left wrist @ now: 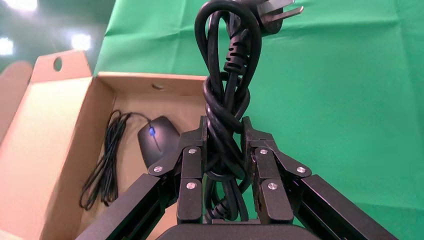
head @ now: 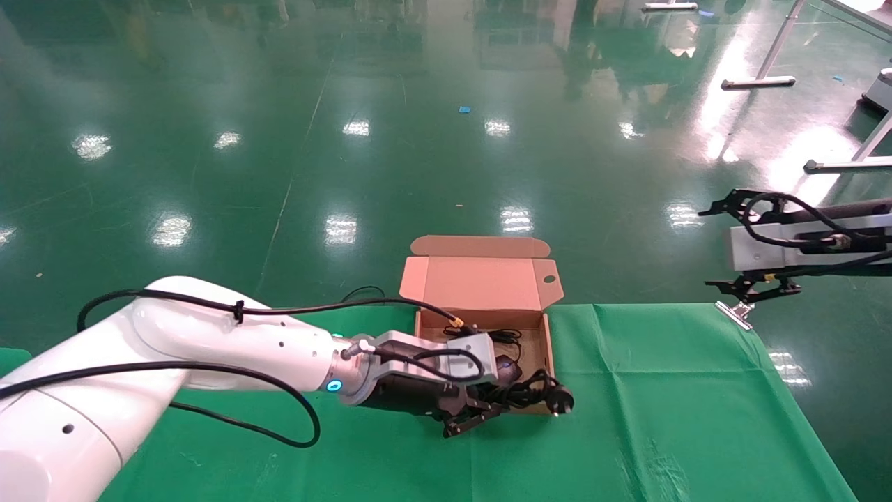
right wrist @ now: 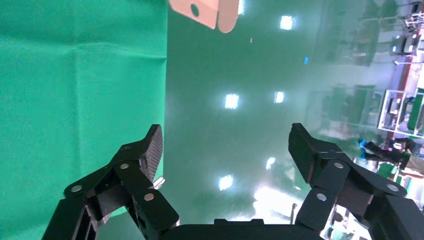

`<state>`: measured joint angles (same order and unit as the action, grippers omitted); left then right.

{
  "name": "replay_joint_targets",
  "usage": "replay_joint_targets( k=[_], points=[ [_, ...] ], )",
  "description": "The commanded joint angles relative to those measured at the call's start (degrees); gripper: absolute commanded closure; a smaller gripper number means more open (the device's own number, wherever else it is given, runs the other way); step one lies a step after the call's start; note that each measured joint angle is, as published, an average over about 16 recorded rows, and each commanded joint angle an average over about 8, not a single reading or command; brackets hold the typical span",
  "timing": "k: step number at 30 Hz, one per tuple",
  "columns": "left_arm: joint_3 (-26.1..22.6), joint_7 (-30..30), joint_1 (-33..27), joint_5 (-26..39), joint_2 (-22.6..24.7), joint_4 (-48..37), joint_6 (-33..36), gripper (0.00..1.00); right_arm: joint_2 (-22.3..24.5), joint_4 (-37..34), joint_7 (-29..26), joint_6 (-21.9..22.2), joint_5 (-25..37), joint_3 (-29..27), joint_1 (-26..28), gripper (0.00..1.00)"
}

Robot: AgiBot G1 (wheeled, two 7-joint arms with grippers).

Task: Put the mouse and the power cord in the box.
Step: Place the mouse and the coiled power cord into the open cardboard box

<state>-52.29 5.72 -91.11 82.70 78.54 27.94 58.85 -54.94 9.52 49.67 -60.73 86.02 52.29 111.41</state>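
The brown cardboard box stands open at the table's far edge, its lid tilted back. Inside lies the black mouse, a small blue light on it, with its thin cable bundled beside it. My left gripper hovers at the box's near right corner, shut on the bundled power cord. The cord's plug sticks out past that corner, over the cloth. In the left wrist view my left gripper clamps the knotted cord from both sides. My right gripper hangs open off the table's far right.
A green cloth covers the table, with a metal clip at its far right corner. Beyond is glossy green floor with white table legs at the back right. The right wrist view shows the cloth and a lid corner.
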Motion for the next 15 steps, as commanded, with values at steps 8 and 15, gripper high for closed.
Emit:
replay_joint_targets(
  k=[8, 15],
  points=[
    [-6.42, -4.87, -1.07, -3.36, -0.06, 2.24, -4.89, 1.00, 2.60, 3.68, -3.78, -1.69, 3.17, 1.99, 2.05, 0.00],
    [-10.17, -6.20, -0.69, -6.86, -0.05, 3.24, -8.71, 1.00, 3.41, 8.35, -9.01, -1.68, 6.67, 4.10, 2.85, 0.00]
  ],
)
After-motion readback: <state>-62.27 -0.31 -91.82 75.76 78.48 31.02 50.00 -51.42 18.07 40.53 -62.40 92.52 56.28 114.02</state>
